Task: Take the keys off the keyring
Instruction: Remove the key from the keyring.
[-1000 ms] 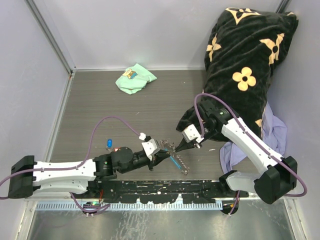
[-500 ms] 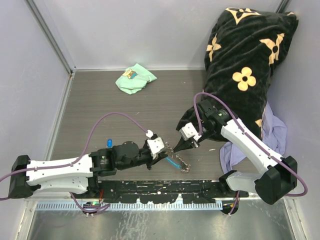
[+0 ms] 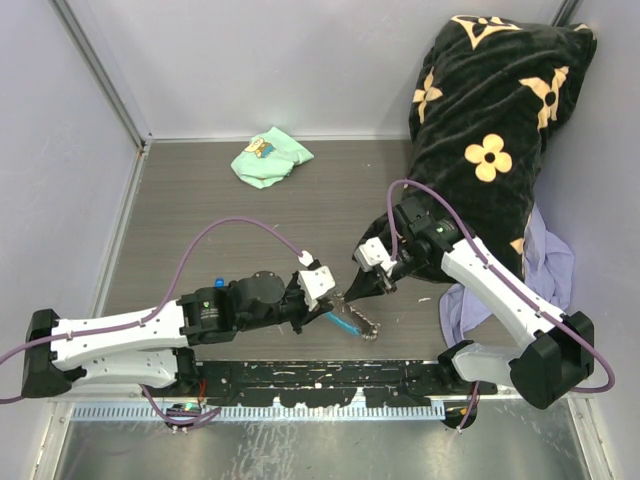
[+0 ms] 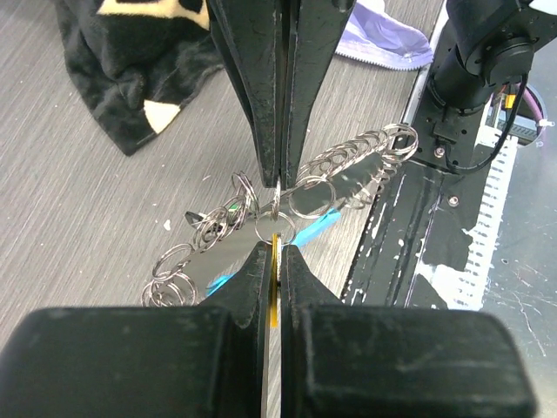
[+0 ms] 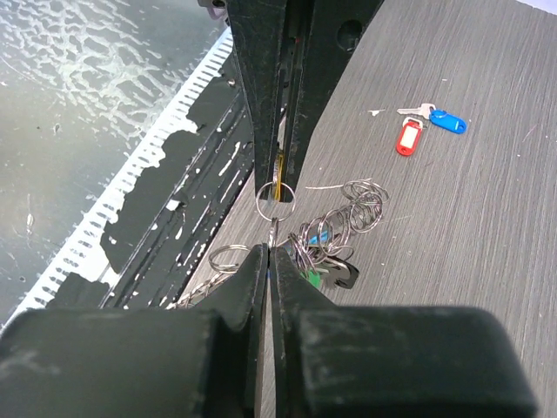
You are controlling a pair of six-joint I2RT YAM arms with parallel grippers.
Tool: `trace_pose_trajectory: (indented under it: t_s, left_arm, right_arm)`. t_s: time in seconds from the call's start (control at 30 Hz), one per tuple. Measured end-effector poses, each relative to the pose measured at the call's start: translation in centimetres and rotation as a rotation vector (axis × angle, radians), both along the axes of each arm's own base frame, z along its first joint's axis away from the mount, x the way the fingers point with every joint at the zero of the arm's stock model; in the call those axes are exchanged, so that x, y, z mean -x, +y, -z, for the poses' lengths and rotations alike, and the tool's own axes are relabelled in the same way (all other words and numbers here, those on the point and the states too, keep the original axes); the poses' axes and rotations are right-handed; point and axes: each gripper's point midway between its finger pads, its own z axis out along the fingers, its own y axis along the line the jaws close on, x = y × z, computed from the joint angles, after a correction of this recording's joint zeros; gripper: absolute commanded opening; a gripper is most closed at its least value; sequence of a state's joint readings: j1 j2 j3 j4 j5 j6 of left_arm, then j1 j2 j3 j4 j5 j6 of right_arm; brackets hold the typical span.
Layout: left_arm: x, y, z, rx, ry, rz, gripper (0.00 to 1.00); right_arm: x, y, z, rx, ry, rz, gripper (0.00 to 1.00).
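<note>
Shifting rightward: left pincer (image 4: 274, 254) now meets right pincer (image 5: 270, 252), both clamping keyring (image 4: 261, 231).

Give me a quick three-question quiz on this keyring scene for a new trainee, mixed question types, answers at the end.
1. True or false: the red-tagged key and the blue-tagged key hang on the keyring.
2. Which colour is the tag pinched in the left gripper? A red, B yellowish, C green.
3. Fill in: the right gripper has its jaws ___ on the keyring.

Key
1. False: both lie loose on the table, apart from the keyring.
2. B: the yellowish tag sits between its fingers.
3. shut
</note>
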State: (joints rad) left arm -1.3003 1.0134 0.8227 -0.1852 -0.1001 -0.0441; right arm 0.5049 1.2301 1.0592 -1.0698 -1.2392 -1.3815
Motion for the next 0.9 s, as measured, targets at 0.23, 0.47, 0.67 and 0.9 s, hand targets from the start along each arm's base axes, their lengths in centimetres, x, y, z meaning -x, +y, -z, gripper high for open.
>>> trace_pose_trajectory:
  t_s: [0.23,0.47,0.67,0.9]
  left_arm:
    - [0.2,0.8,0.5,-0.042,0.026,0.015,0.0]
    - [0.7,2.1,1.2,-0.082,0.053,0.029,0.0]
    - [0.6,3.1,0.7,-0.095,0.058,0.027,0.0]
    - [0.3,3.6,-0.1,-0.116,0.051,0.03,0.0]
  right_arm:
    - [-0.4,0.1,0.1,0.015,0.046,0.036,0.35]
    - [-0.6,0.1,-0.3,0.008,0.089,0.057,0.37]
    - [0.0,0.4,-0.3,-0.029,0.148,0.041,0.24]
    - [0.7,1.2,0.9,-0.016,0.212,0.013,0.15]
